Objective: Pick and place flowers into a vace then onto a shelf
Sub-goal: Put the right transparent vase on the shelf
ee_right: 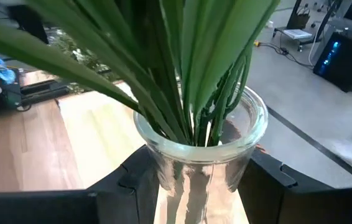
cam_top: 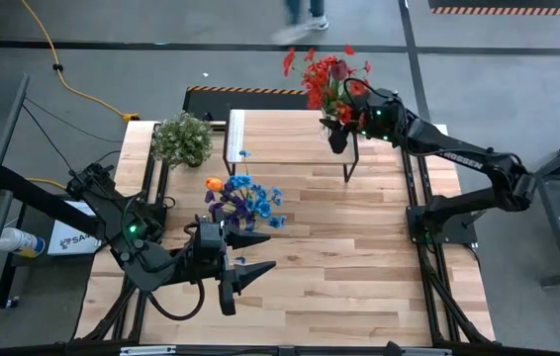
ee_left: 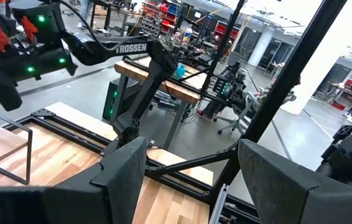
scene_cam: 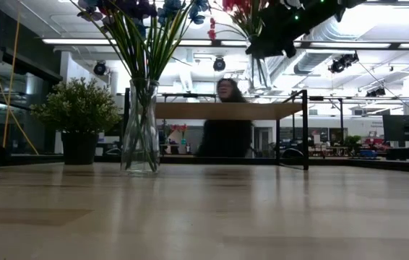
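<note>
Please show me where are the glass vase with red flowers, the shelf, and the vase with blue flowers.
glass vase with red flowers (ee_right: 201, 149): right wrist view, glass rim.
shelf (scene_cam: 222, 110): low view, plank's front edge.
vase with blue flowers (scene_cam: 141, 137): low view, glass body.

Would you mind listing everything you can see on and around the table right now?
Vase with red flowers: one, clear glass, held over the shelf's right end.
Vase with blue, purple and orange flowers: one, clear glass, standing on the table in front of the shelf.
Shelf: one, light wood top with black legs, at the table's far side.
Potted plant: one, pale green and bushy in a dark pot, left of the shelf.
Table: one, light wood.
Person: one, dark clothing, beyond the table.
Right end effector: one, dark, closed on the red-flower vase.
Left end effector: one, dark, open and empty, over the table's near left.
</note>
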You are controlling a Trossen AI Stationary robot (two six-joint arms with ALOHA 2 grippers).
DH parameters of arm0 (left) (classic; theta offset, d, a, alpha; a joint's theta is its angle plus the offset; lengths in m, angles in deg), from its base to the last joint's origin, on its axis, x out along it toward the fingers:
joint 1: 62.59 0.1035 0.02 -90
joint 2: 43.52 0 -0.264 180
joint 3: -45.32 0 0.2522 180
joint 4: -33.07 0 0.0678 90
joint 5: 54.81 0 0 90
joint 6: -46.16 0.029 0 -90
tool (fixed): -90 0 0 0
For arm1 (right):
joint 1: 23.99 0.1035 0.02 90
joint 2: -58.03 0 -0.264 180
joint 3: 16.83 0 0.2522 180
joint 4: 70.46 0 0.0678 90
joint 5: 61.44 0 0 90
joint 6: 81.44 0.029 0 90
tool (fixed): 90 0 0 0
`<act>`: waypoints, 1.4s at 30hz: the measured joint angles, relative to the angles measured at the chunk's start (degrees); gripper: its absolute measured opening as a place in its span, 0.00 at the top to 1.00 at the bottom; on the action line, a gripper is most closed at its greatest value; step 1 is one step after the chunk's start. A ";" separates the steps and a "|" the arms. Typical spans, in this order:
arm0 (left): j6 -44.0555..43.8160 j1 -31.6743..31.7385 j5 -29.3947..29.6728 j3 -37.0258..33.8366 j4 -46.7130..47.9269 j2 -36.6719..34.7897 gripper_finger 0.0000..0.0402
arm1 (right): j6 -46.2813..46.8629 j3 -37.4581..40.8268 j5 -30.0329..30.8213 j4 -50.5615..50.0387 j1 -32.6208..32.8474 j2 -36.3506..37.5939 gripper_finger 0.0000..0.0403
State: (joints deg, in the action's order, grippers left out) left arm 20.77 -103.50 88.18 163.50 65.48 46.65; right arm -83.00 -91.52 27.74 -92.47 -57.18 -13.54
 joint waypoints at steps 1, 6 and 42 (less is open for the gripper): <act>0.00 0.01 0.00 0.00 -0.01 0.00 0.29 | 0.02 0.00 -0.08 -0.01 -0.33 -0.17 0.59; 0.00 0.00 0.00 0.00 0.01 0.00 0.29 | 0.20 0.00 -1.53 -0.51 -2.23 -0.57 0.59; -0.46 0.02 0.17 0.00 1.32 0.00 0.29 | 5.13 9.21 -6.06 7.90 -3.88 -0.15 0.59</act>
State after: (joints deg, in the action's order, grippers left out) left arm 20.31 -103.48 88.36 163.50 66.80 46.65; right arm -77.87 -82.31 21.68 -84.57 -61.06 -13.70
